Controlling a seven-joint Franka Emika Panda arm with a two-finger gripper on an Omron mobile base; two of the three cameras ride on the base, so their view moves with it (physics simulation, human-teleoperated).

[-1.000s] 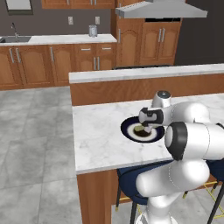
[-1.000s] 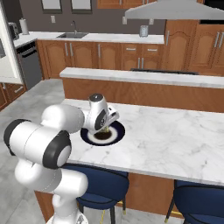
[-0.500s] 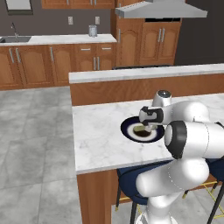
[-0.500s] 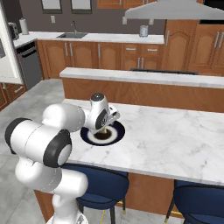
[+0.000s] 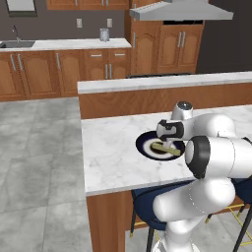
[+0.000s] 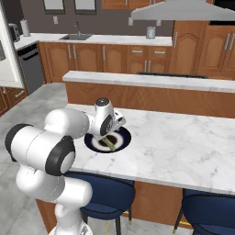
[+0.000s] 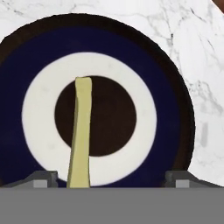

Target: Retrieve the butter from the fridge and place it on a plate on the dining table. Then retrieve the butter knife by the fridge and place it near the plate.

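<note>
The butter (image 7: 81,135) lies on the plate (image 7: 173,109), which rests on the dining table (image 5: 110,157). Your gripper (image 7: 109,177) hovers directly above, spread wide and empty — the stick's long axis crosses the finger line, nearer one fingertip. Retract straight up.

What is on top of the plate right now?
The butter lies on the plate, across its white ring and dark centre. Its near end runs out of the hand view, between the open gripper's fingertips.

butter's (image 7: 81,140) near end — cut off
</note>
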